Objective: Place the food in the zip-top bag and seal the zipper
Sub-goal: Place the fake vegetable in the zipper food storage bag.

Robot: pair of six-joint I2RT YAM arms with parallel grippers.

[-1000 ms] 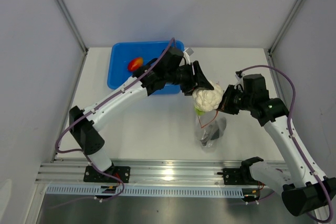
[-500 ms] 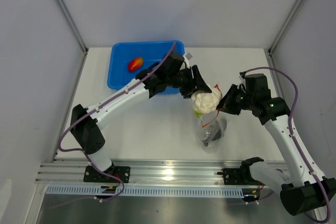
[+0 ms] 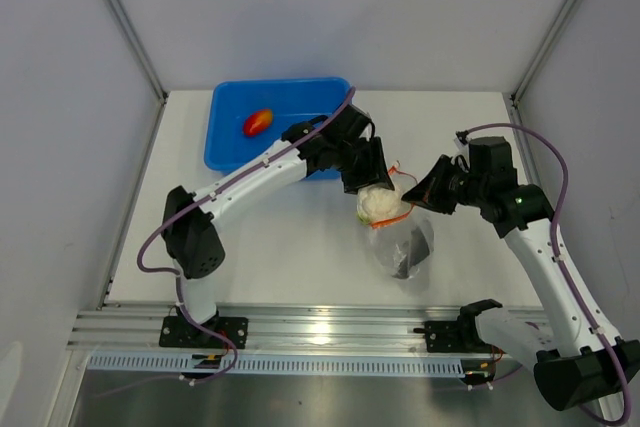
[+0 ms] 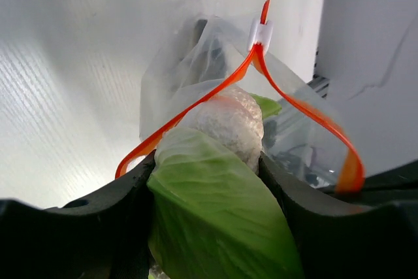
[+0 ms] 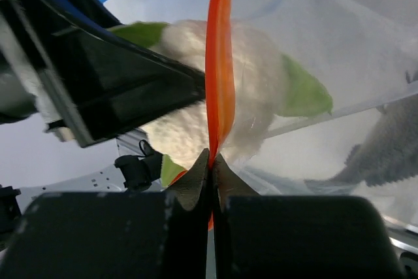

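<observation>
My left gripper [image 4: 209, 184] clamps the cauliflower [image 4: 225, 122], light and rigid I judge, by its leaves at the mouth of the flimsy zip-top bag [image 4: 168, 78], which my right gripper [image 5: 210, 161] pinches by its stiffer zipper [image 5: 220, 63] strip.

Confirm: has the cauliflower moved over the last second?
Yes. The cauliflower has come nearer the front rail, and slightly left, held by the left hand.

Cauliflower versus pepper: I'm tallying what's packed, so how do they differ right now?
The cauliflower is gripped by the left fingers at the mouth of the bag; the pepper lies loose in the tub. The cauliflower is white with green leaves, the pepper red. The cauliflower looks larger than the pepper. Both are toy foods.
</observation>
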